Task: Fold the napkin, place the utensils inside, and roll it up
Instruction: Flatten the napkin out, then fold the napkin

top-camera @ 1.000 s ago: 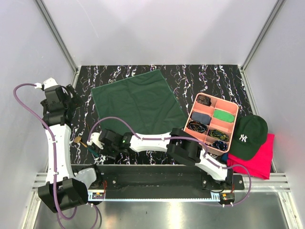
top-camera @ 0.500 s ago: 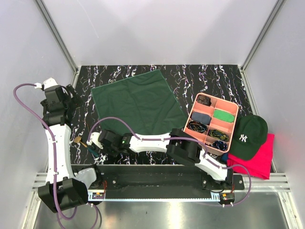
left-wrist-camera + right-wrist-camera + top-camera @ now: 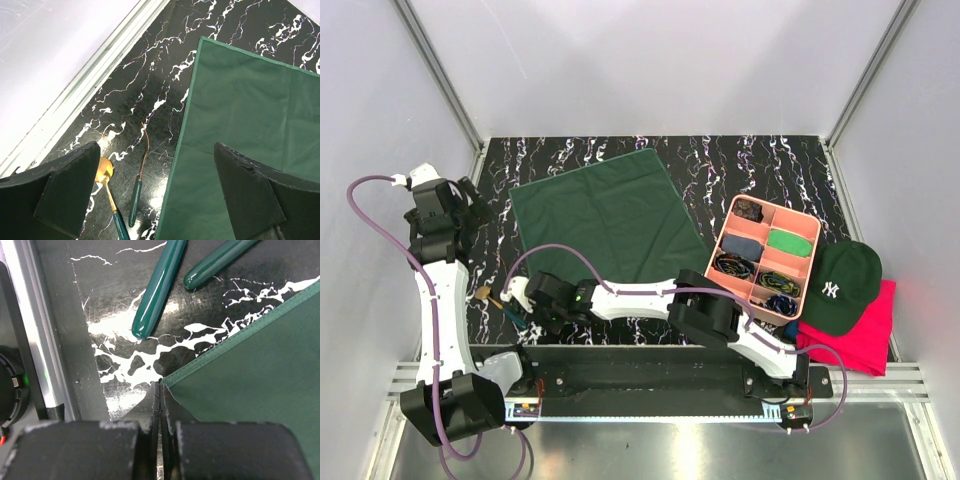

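Note:
The dark green napkin point(image 3: 605, 215) lies spread flat on the black marbled table point(image 3: 740, 165). My right gripper point(image 3: 527, 303) reaches across to its near-left corner and is shut, with the napkin corner point(image 3: 172, 382) pinched at the tips. Two green utensil handles point(image 3: 160, 290) lie just beyond that corner. The utensils point(image 3: 498, 300) rest left of the napkin: a gold spoon point(image 3: 104, 170) and a thin piece with a green handle point(image 3: 135, 200). My left gripper point(image 3: 470, 205) hovers open above the napkin's left edge point(image 3: 180, 150), holding nothing.
A pink compartment tray point(image 3: 810, 262) with small items sits right of the napkin. A dark green cap point(image 3: 842, 285) lies on a pink-red cloth point(image 3: 865, 345) at the right. Enclosure walls and a metal rail point(image 3: 650, 385) ring the table.
The right gripper's jaws have closed onto the napkin's near-left corner, and it has edged slightly left. The left arm has not moved.

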`<act>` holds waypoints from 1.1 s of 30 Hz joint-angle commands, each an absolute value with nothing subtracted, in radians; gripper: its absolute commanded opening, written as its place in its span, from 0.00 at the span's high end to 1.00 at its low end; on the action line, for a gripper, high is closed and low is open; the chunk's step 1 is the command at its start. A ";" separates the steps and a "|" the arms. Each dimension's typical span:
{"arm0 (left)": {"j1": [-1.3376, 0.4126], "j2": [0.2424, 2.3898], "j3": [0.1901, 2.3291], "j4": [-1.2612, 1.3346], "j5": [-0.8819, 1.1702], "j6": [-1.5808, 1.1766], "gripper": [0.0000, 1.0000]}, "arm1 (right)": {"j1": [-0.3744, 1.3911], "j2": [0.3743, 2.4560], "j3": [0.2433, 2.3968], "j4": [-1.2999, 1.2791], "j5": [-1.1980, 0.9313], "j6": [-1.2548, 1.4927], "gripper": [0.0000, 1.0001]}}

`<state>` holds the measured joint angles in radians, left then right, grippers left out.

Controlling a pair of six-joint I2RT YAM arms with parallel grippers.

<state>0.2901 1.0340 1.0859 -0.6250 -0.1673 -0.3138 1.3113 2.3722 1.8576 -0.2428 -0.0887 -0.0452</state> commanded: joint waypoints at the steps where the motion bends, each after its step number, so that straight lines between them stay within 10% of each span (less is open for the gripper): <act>1: 0.296 1.012 1.077 -0.563 -0.164 -0.319 0.01 | 1.284 2.272 1.815 -0.176 -0.064 -0.015 1.00; 18: 0.301 1.015 1.075 -0.561 -0.155 -0.321 0.01 | 1.045 2.171 1.733 -0.141 -0.158 -0.069 1.00; 33: 0.307 1.028 1.069 -0.557 -0.094 -0.336 0.01 | 1.236 2.204 1.700 -0.044 -0.195 -0.026 0.46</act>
